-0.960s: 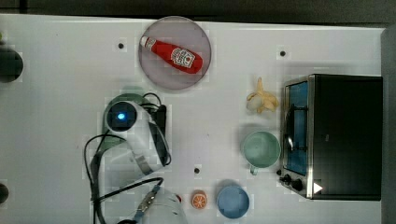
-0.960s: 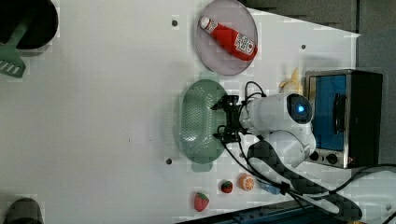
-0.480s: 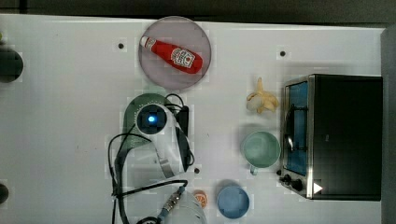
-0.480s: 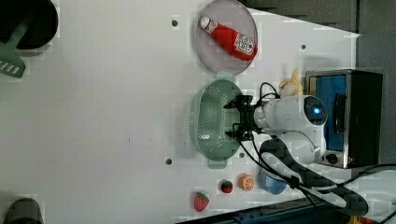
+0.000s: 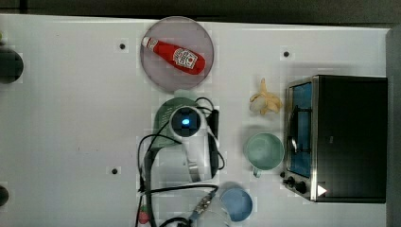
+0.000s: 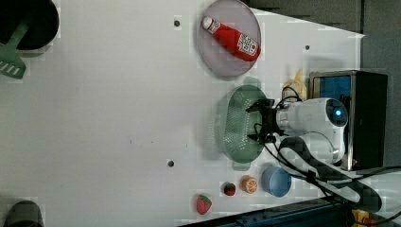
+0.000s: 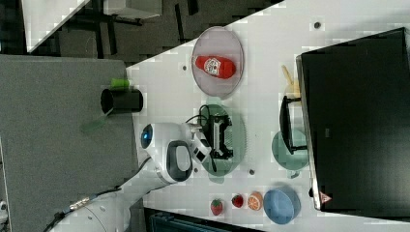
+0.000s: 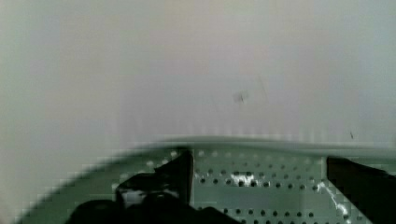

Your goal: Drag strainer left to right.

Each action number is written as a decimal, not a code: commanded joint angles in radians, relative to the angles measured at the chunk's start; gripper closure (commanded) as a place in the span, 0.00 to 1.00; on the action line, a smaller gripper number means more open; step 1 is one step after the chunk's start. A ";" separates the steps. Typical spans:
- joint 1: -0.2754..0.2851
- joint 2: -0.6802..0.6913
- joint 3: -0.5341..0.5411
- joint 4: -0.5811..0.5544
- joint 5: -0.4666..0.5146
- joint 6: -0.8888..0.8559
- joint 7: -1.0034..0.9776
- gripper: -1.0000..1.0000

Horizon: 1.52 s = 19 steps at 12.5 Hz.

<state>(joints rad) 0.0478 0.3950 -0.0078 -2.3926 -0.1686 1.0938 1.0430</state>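
Oval mint plastic strainer (image 6: 235, 124) (rows of tiny holes) under spread pincer (image 6: 263, 121)

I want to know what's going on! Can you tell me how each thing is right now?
Strainer: flat on the table, gripper inside it.
Gripper: open.
Ketchup bottle: lying on the plate.
Mug: upright, empty.
Blue bowl: upright, empty.
Toaster oven: door shut.
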 commanded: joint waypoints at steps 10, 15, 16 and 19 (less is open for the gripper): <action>-0.029 -0.018 -0.181 0.001 0.000 0.007 -0.239 0.00; -0.029 -0.118 -0.152 0.006 0.002 -0.017 -0.494 0.00; -0.029 -0.168 -0.142 0.009 0.004 -0.046 -0.581 0.00; -0.028 -0.352 -0.108 0.042 0.013 -0.236 -0.734 0.00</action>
<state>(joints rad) 0.0154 0.1316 -0.1084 -2.4043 -0.1555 0.8633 0.4507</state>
